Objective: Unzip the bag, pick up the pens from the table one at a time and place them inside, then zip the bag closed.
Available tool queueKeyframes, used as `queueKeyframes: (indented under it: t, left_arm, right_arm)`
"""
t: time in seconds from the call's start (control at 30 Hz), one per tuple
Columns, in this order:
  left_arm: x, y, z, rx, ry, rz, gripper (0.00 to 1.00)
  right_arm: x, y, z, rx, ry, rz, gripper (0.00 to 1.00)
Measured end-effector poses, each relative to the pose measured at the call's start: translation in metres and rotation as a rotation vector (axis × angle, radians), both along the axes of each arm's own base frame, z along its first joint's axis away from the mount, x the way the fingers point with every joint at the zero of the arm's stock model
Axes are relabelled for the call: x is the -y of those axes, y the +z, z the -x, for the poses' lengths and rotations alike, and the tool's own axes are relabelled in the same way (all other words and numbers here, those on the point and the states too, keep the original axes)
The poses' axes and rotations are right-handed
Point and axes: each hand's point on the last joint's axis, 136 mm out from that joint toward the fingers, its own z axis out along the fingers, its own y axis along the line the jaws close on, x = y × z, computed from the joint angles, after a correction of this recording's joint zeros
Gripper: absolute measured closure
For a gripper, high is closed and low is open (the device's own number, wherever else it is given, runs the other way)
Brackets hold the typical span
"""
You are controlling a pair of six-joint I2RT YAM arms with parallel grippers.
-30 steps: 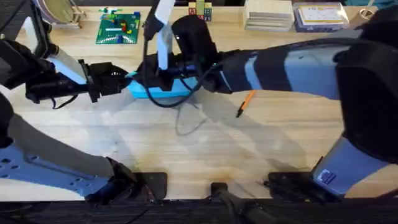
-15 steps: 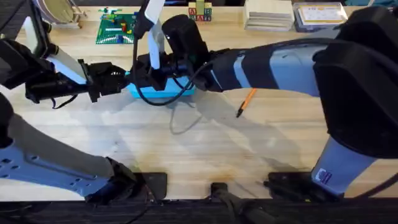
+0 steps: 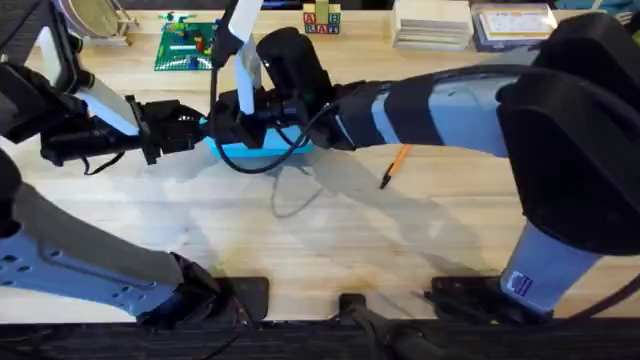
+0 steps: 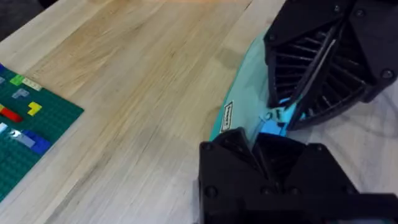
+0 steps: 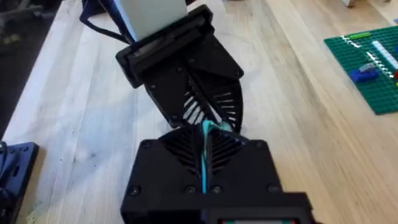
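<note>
Crowding the bag's [image 3: 262, 150] left end, both jaws; pen [image 3: 394, 166] well apart.

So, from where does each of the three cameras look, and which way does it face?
Overhead: above the arm bases, looking down and forward over the table; both arms, the bag, one pen.
Left wrist: on the left arm, facing the bag; left hand below, right hand opposite.
Right wrist: on the right arm; right hand gripping blue fabric, left hand opposite.
Shared: both hands meeting at the bag.
</note>
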Motion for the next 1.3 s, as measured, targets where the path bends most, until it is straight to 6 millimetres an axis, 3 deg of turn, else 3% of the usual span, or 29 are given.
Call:
queueKeyframes:
  t: [0.57,0.73,0.77,0.8,1.07,1.3]
  left_arm:
    - [0.0,0.0,0.0,0.0,0.0,0.0,0.959]
    - [0.0,0.0,0.0,0.0,0.0,0.002,0.959]
    - [0.001,0.0,0.0,-0.001,-0.002,0.003,0.959]
    - [0.002,0.0,0.0,0.0,-0.004,0.003,0.959]
    - [0.002,0.0,0.0,0.0,-0.004,0.003,0.959]
    - [0.002,0.0,0.0,0.0,-0.004,0.003,0.959]
  right_arm:
    - [0.0,0.0,0.0,-0.014,-0.005,-0.001,0.946]
    - [-0.007,0.007,0.006,-0.01,0.014,-0.021,0.762]
    - [-0.011,0.014,0.008,-0.006,0.029,-0.039,0.443]
    - [-0.015,0.018,0.014,-0.001,0.051,-0.048,0.018]
    - [-0.014,0.018,0.014,-0.011,0.053,-0.052,0.005]
    - [0.002,0.03,-0.01,-0.019,-0.003,-0.069,0.005]
